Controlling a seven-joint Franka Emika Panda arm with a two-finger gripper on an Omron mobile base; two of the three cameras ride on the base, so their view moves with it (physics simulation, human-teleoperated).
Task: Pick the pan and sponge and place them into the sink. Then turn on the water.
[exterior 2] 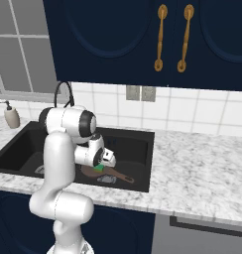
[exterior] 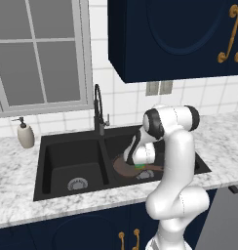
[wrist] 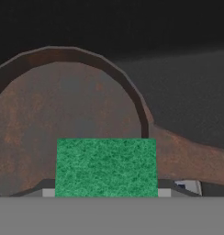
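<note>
My end effector [exterior: 139, 165] is down inside the right basin of the black sink [exterior: 57, 141], closed on the green sponge [wrist: 106, 167]. From the hand view the sponge sits squarely between my fingers and hangs just over the pan [wrist: 63, 110]; I cannot tell whether it touches the pan's floor. The reddish-brown pan lies flat on the bottom of the same right basin, its long brown handle [exterior 2: 124, 176] running toward the basin's front right corner, close to the round silver drain [exterior 2: 107, 180]. The left basin holds nothing but its own drain [exterior: 77, 184], on the far side of the centre divider. The thin black gooseneck faucet [exterior: 98, 110] stands on the rear rim behind the divider. A cream soap dispenser [exterior: 25, 134] stands on the marble table [exterior: 223, 141] to the left of the sink, below the window [exterior: 40, 53].
</note>
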